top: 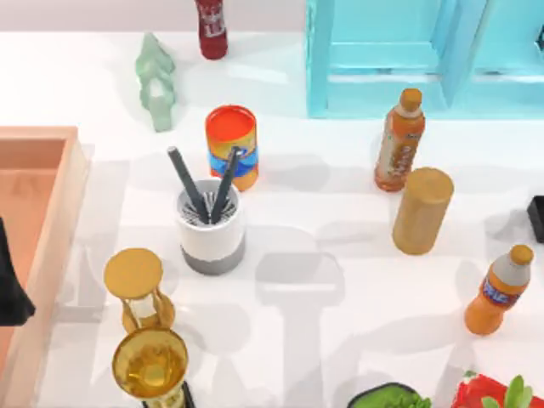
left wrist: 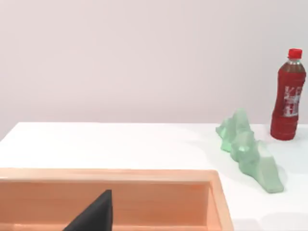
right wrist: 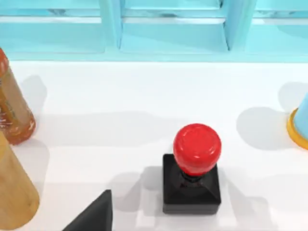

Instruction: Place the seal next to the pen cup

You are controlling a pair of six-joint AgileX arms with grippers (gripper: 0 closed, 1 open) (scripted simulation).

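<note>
The pen cup [top: 211, 228], white above a grey base band with two dark pens, stands left of the table's centre. The seal [right wrist: 192, 171], a black square block with a glossy red knob, stands upright on the white table in the right wrist view. Its black base shows at the top view's right edge [top: 537, 218], right of the tan cylinder and far from the cup. A dark part of my right gripper [right wrist: 94, 215] hangs above and short of the seal, not touching it. My left gripper [top: 10, 285] sits parked over the wooden tray at the left edge.
An orange-and-blue can [top: 231, 144] stands just behind the cup. A golden hourglass [top: 136, 291] and a golden cup [top: 151, 365] stand in front of it. A tan cylinder [top: 422, 210] and two orange bottles [top: 399, 140] [top: 501, 291] stand on the right. A teal shelf [top: 408, 59] and a wooden tray [top: 51, 221] border the table.
</note>
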